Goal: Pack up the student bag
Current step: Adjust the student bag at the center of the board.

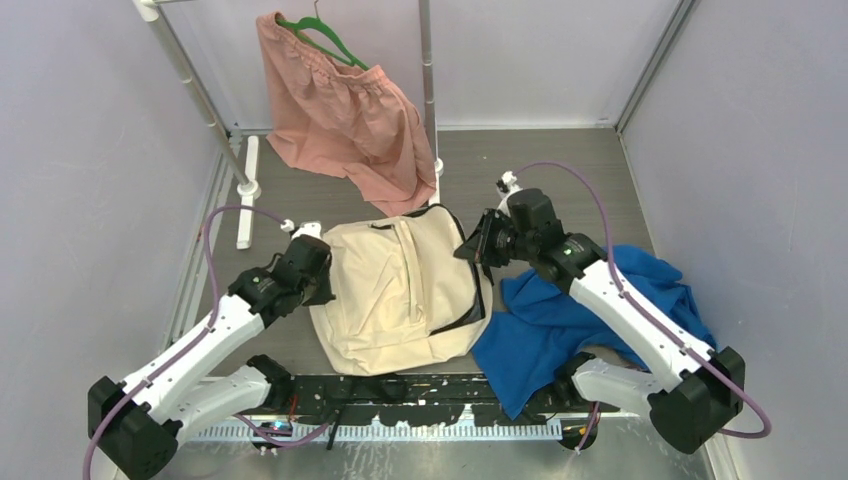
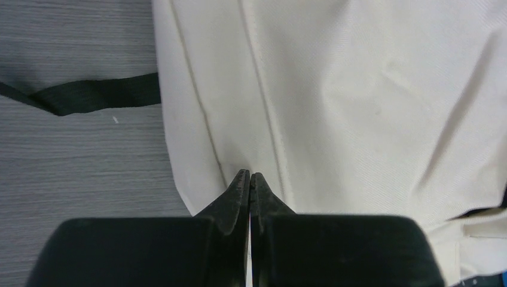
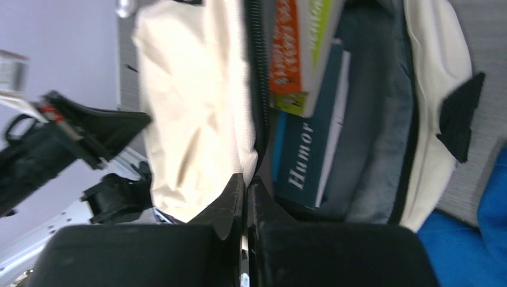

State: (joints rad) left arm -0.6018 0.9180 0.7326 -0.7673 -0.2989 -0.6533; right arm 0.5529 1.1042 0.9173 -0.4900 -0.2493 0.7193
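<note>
The student bag (image 1: 400,290), cream with black zippers, lies flat in the middle of the table. My left gripper (image 1: 325,285) is at its left edge, with the jaws shut and empty over the cream fabric (image 2: 359,89) beside a seam (image 2: 250,174). My right gripper (image 1: 468,250) is at the bag's right side, shut on the edge of the cream flap (image 3: 191,89) by the zipper (image 3: 245,179). The main compartment gapes open and shows grey lining (image 3: 370,119). Inside are a dark teal book titled "Humor" (image 3: 302,155) and an orange and green book (image 3: 284,48).
A blue cloth (image 1: 580,320) lies crumpled right of the bag, under my right arm. A pink garment (image 1: 345,110) on a green hanger (image 1: 325,35) hangs from a metal rack (image 1: 428,90) behind the bag. A black strap (image 2: 89,95) trails left on the grey table.
</note>
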